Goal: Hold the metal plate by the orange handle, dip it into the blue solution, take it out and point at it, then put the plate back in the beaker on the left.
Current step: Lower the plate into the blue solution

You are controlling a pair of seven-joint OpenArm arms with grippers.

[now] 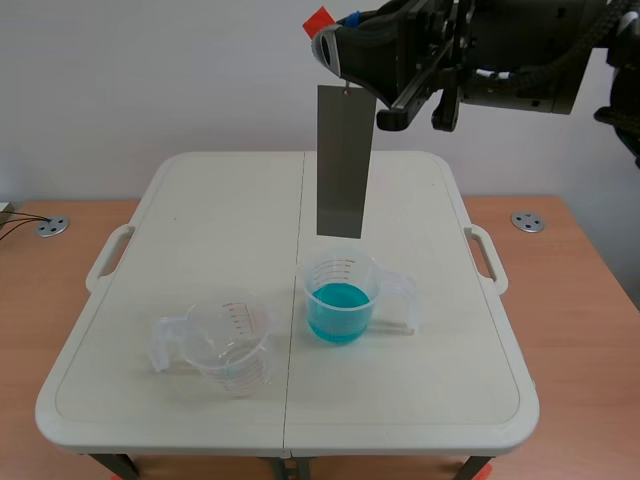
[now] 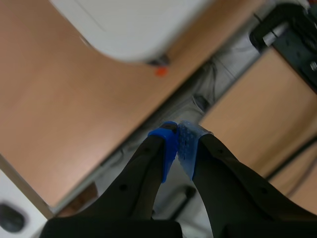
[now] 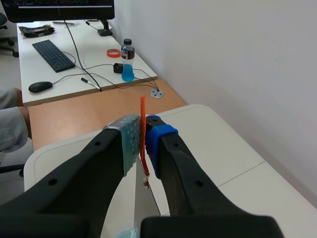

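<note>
My right gripper (image 1: 336, 45) is raised above the table's middle, shut on the orange handle (image 1: 319, 19) of the grey metal plate (image 1: 341, 160). The plate hangs straight down, with its lower edge a little above the beaker of blue solution (image 1: 341, 297). An empty clear beaker (image 1: 232, 343) stands to the left of that one. In the right wrist view the thin orange handle (image 3: 142, 116) is pinched between the pads of my right gripper (image 3: 142, 131). My left gripper (image 2: 177, 134) is shut on nothing, off to the side of the table, and does not show in the scene view.
The white folding table (image 1: 200, 200) stands on a wooden desk (image 1: 580, 290). Beyond my right gripper, a desk holds a keyboard (image 3: 54, 54), a mouse (image 3: 39, 87) and a bottle (image 3: 128, 67). A person's knees in grey shorts show beside it.
</note>
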